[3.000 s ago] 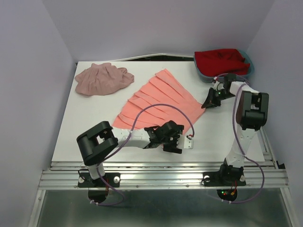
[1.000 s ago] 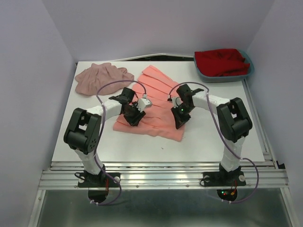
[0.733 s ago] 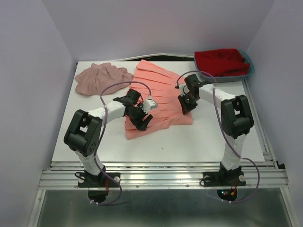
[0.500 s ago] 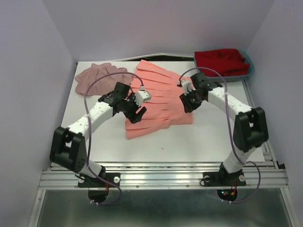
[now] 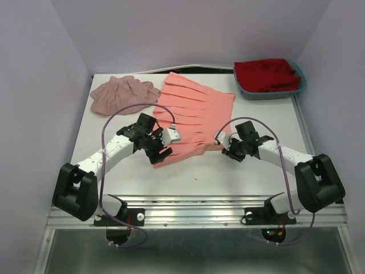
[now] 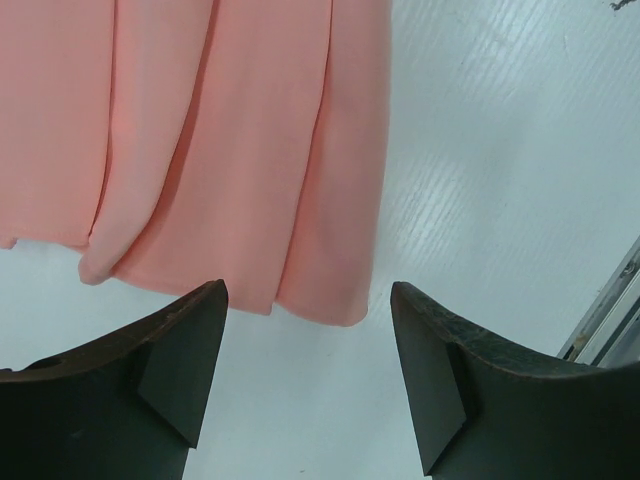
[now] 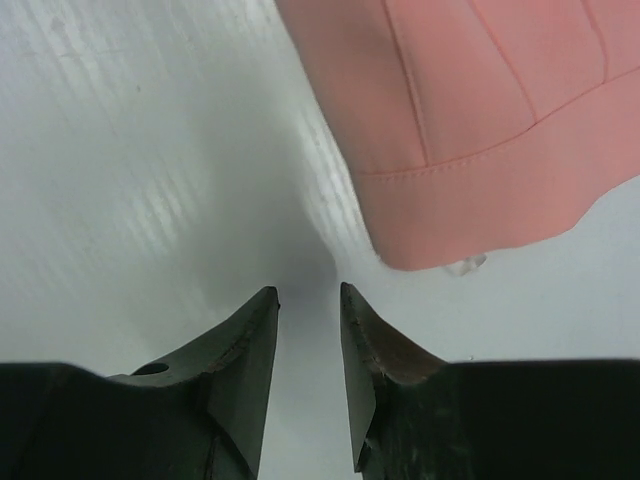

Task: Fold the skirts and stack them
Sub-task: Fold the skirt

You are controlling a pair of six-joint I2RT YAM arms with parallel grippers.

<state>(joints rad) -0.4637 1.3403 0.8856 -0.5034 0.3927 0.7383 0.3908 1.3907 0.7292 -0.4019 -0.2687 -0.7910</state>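
The salmon-coral skirt (image 5: 193, 114) lies flat at mid-worktop (image 5: 256, 174). Its near hem lies just ahead of the left end effector (image 6: 308, 296), fingers wide apart, empty. The right end effector (image 7: 307, 294), fingers narrowly apart and empty, sits off the near right corner. Both arms reach low and inward. The mauve skirt (image 5: 122, 94) lies far left. A pale scrap under the corner is unclear.

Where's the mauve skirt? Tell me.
Top view: the mauve skirt lies bunched at the far left corner of the table, beside the coral skirt.

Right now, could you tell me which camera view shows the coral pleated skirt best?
The top external view: the whole coral skirt shows, lying flat. Each wrist view catches only one hem corner.
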